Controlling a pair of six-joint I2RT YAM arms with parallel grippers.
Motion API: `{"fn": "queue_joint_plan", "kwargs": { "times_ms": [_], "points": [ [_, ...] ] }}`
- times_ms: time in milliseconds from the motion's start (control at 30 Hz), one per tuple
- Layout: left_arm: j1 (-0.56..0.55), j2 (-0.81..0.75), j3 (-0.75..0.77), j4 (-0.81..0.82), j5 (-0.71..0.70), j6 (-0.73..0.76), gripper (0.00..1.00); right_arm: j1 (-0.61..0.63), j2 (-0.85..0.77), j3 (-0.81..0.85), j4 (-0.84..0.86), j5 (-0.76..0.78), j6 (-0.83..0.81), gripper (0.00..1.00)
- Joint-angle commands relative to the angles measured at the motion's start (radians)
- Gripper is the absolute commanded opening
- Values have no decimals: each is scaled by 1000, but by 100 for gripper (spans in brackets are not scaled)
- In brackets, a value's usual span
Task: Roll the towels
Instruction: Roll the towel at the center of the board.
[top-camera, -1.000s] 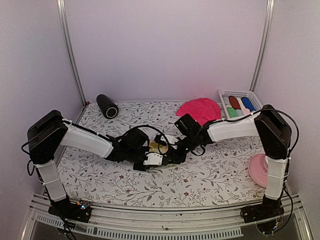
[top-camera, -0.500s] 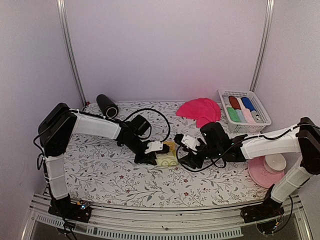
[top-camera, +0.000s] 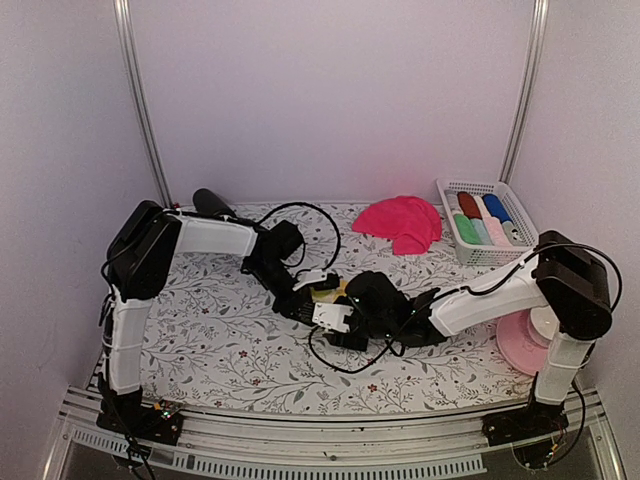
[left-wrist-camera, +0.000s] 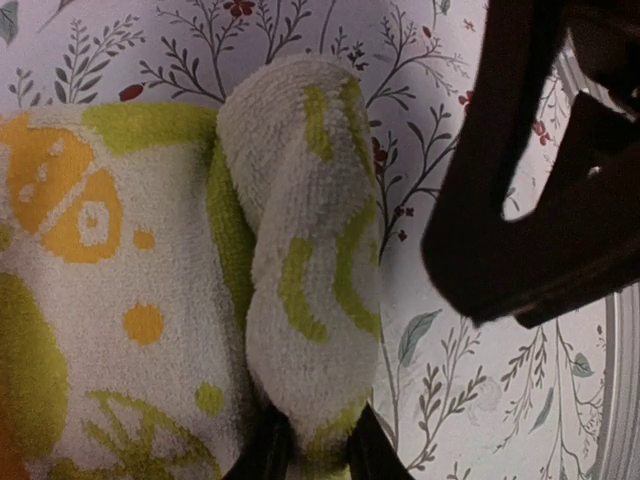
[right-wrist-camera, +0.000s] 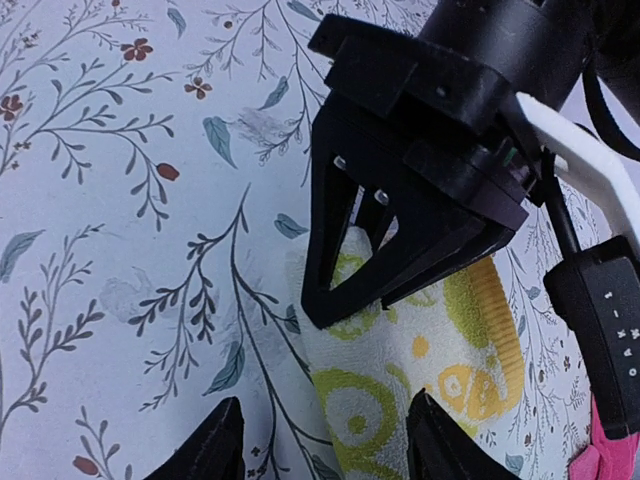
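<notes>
1. Right gripper (right-wrist-camera: 325, 440) has swung in to mid-frame, jaws spread above the yellow-green towel (left-wrist-camera: 300, 250).
2. Left gripper (left-wrist-camera: 318, 445) pinches the towel's rolled edge on the counter (top-camera: 230, 350), centre of the frame.

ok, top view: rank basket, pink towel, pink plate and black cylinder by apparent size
1. basket, clearly the largest
2. pink towel, clearly smaller than the basket
3. pink plate, partly hidden, so unsure
4. black cylinder, mostly hidden, smallest as seen
</notes>
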Motion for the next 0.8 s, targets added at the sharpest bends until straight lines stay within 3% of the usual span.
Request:
{"fn": "queue_joint_plan", "kwargs": {
  "times_ms": [0, 233, 467, 767],
  "points": [
    [18, 88, 13, -139, -49, 12, 17, 5, 80, 65, -16, 109, -93, 52],
    [30, 125, 65, -203, -38, 24, 18, 5, 155, 98, -45, 130, -151, 35],
    [32, 144, 84, -237, -31, 40, 19, 4, 221, 130, -60, 198, -172, 31],
    [36, 153, 96, -269, -24, 61, 23, -5, 279, 181, -146, 174, -176, 24]
  ]
}}
